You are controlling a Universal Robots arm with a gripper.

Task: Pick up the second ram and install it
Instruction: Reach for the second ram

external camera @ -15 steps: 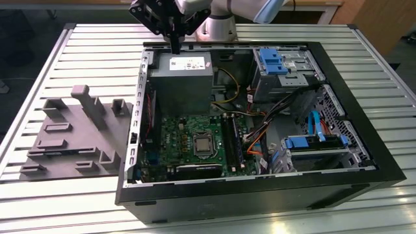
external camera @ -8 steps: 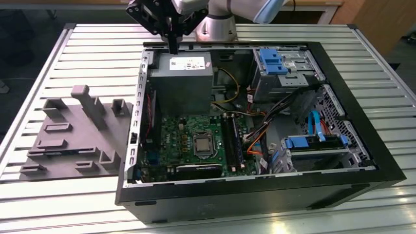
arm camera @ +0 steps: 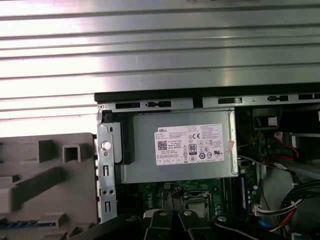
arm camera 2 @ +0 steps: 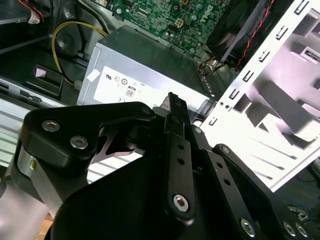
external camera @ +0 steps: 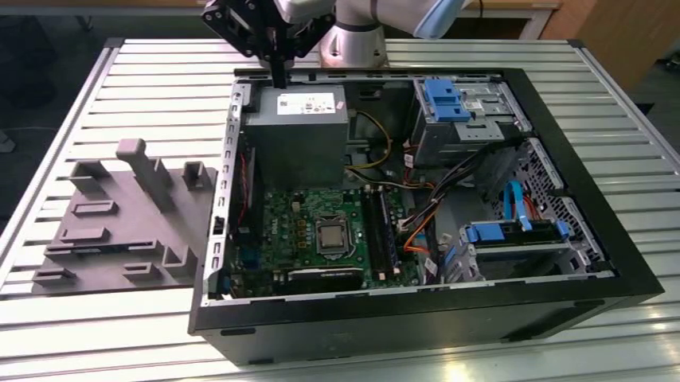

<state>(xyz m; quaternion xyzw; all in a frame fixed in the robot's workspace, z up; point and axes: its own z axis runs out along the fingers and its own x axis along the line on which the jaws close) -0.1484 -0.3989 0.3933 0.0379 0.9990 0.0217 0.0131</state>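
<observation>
Open tower PC case (external camera: 404,322) lying on its side on a slatted metal tabletop (external camera: 138,87).

Inside, at the far end: grey power supply (external camera: 298,135) with a white label, also seen in both wrist views (arm camera: 177,150) (arm camera 2: 135,70). Green motherboard (external camera: 287,227) sits just below it, CPU socket (external camera: 333,235) near its middle. Yellow cable (external camera: 372,139) loops beside the supply; orange cables (external camera: 415,231) run along the board's edge. Blue drive caddies: one (external camera: 444,99) in the far corner, one (external camera: 499,232) nearer, on the exterior view's right. Grey moulded fixture (external camera: 117,223) with upright posts lies on the tabletop just beside the case, on the exterior view's left.
</observation>
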